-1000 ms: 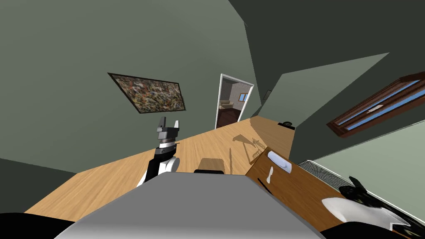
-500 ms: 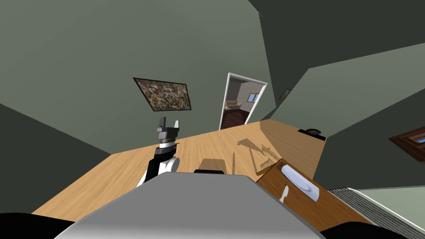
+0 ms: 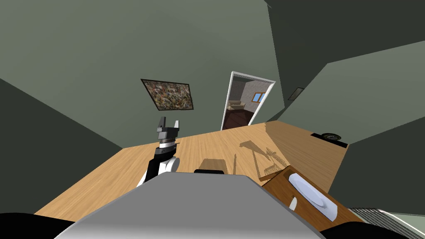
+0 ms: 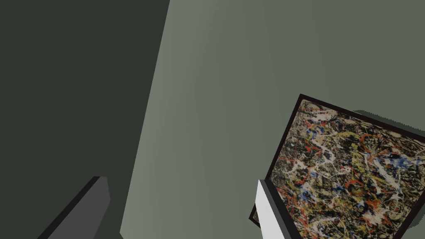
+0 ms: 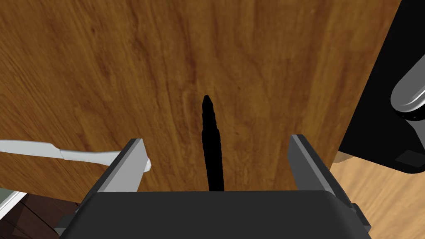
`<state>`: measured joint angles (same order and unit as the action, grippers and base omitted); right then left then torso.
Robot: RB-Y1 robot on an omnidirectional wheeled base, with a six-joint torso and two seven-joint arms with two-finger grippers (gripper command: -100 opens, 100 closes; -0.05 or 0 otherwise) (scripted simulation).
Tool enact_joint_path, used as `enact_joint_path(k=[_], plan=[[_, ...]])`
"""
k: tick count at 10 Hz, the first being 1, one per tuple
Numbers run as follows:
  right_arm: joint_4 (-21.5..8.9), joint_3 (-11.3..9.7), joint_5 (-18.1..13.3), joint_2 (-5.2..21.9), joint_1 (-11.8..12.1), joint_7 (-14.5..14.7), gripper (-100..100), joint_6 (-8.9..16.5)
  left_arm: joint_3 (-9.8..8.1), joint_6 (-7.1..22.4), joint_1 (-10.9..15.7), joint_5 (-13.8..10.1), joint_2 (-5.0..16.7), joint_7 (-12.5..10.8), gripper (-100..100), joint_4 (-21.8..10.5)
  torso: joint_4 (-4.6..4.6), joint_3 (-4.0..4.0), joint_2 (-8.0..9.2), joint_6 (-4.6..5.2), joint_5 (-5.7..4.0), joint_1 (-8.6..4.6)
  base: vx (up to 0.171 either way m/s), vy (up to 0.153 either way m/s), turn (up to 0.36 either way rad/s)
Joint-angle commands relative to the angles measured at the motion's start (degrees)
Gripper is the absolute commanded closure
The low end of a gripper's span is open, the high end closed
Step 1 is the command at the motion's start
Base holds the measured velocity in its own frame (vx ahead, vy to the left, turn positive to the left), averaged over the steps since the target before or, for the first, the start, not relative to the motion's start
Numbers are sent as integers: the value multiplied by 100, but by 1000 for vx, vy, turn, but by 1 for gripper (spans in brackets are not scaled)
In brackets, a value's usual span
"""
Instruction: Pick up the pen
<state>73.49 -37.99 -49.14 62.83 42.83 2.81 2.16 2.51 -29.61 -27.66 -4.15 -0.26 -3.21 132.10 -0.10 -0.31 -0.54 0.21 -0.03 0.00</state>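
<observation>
A slim black pen lies on a brown wooden tabletop, pointing away from my right hand. My right gripper hovers open just over it, one finger on each side and neither touching it. In the head view the same brown table sits at the lower right. My left gripper is raised above the floor to the left of my chest, and its fingers stand open with nothing between them.
A white knife-like utensil lies on the table beside one right finger. A white oblong object rests on the table too. Light wood floor stretches ahead to an open doorway. A black round item sits by the far wall.
My head view has swung left: the table and doorway slid rightward, and the window and the black-and-white object left the picture. The left arm holds its pose.
</observation>
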Motion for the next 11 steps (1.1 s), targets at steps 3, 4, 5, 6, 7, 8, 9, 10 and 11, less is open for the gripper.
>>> enact_joint_path(k=[3, 4, 5, 6, 7, 8, 9, 10, 11], plan=[[-358, -43, 52, -406, -255, 174, -100, 20, 0, 0, 0, 0, 0, 0, 0, 0, 3, 7, 11, 1, -1, -5, -47, -31, 67], [-297, -39, 41, -343, -213, 142, -100, 21, 0, 0, 0, 0, 0, 0, 0, 0, 4, 9, 16, 1, -1, -5, -24, -13, 17], [-300, -38, 43, -356, -224, 152, 100, 15, 0, 0, 0, 0, 0, 0, 0, 0, 1, 6, 10, 5, -4, -7, 0, 0, 0], [-298, -38, 43, -355, -223, 150, 100, 14, 0, 0, 0, 0, 0, 0, 0, 0, 0, 3, 5, 5, -5, -9, 0, 0, 0], [-299, -33, 44, -349, -224, 150, 100, 17, 0, 0, 0, 0, 0, 0, 0, 0, -1, 2, 4, 7, -14, -11, 0, 0, 0], [-297, -35, 44, -350, -222, 149, 100, 14, 0, 0, -1, 0, 0, 0, 0, 0, 0, 3, 4, 6, -15, -17, 0, 0, 0], [-298, -35, 44, -350, -223, 149, 100, 14, 0, 0, -1, 0, 0, 0, 0, 0, 0, 3, 4, 6, -16, -19, 0, 0, 0], [-298, -35, 44, -350, -223, 149, 0, 15, 0, 0, -1, 0, 0, 0, 0, 0, 0, 3, 4, 6, -16, -19, 0, 0, 0], [-147, -39, 33, -174, -119, 80, 100, 24, 0, 0, -1, 0, 0, 0, 0, 0, 0, 3, 4, 6, -16, -19, 37, 15, -78]])
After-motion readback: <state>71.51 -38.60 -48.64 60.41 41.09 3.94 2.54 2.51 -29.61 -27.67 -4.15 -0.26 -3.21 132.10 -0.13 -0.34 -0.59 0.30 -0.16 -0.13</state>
